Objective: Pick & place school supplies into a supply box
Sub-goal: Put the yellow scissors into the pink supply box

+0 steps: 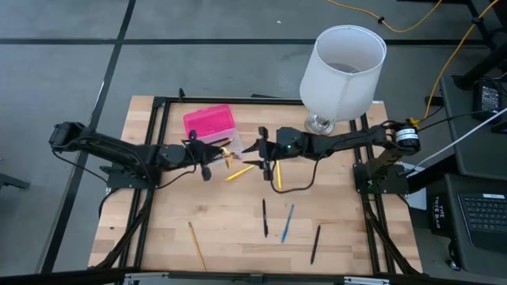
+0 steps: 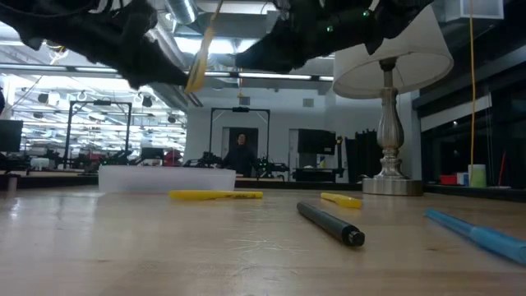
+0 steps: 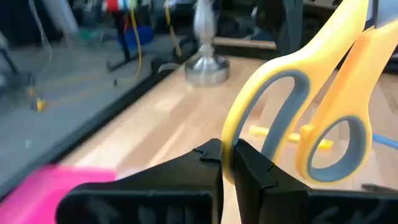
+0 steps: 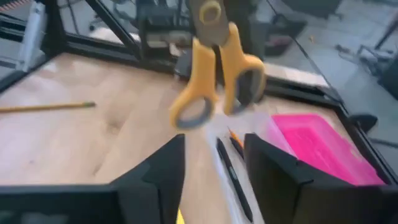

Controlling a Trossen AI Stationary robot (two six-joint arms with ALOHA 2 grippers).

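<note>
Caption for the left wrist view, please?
Left gripper clamps one yellow handle loop of the scissors above the table, lamp base behind.

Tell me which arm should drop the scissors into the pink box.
Left. The left gripper is already shut on the scissors, beside the pink box. The right gripper is open, holding nothing, and sits farther from the box.

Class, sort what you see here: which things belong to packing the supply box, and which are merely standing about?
Belongs to the job:
- scissors, held by the left gripper
- pink supply box
- pens and pencils on the table, e.g. blue pen

Standing about:
- white lamp
- yellow cable
</note>
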